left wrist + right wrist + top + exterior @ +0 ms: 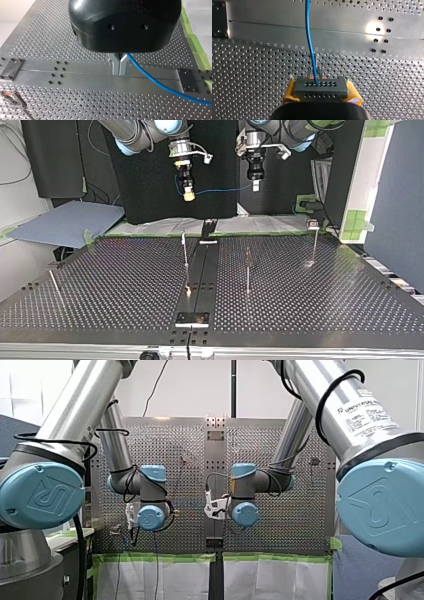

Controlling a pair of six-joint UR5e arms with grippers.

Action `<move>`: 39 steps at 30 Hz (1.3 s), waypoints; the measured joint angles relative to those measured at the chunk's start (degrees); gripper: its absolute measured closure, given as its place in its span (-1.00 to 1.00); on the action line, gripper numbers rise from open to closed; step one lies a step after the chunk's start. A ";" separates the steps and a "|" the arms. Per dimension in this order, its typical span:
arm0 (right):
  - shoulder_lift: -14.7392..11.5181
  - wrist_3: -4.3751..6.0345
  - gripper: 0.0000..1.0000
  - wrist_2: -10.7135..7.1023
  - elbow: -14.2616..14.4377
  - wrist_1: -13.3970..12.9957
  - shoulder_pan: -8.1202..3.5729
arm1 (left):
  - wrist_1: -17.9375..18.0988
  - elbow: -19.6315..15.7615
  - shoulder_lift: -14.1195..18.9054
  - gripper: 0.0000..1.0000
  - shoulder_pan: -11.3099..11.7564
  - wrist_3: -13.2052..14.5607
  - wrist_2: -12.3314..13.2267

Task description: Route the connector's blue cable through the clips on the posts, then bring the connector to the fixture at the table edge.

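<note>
The connector point(321, 88) is held pinched in the right end effector point(188, 195), well above the surface point(125, 280). The blue cable point(160, 83), running from the connector, is clamped between the pressed-together fingers of the left end effector point(119, 67).

We're in a robotics lab, looking at a bench test cell.
There's my left arm point(75, 415) and there's my right arm point(320, 390), both bare-metal industrial arms with blue joint caps, the right one bearing a Universal Robots label point(367, 416). They reach over a perforated metal table point(125, 280) with thin posts point(185, 251) bolted on. Green tape point(155, 557) edges white sheeting point(185, 580), and a black backdrop point(150, 190) hangs behind.
</note>
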 joint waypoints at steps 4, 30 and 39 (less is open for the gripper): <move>0.00 0.00 1.00 0.00 0.00 0.00 0.00 | 0.00 0.00 0.00 0.95 0.00 0.00 0.00; 0.00 0.00 1.00 0.00 0.00 0.00 0.00 | 0.00 0.00 0.00 0.84 0.00 0.00 0.00; 0.00 0.00 1.00 0.00 0.00 0.00 0.00 | 0.00 0.00 0.00 0.84 0.00 0.00 0.00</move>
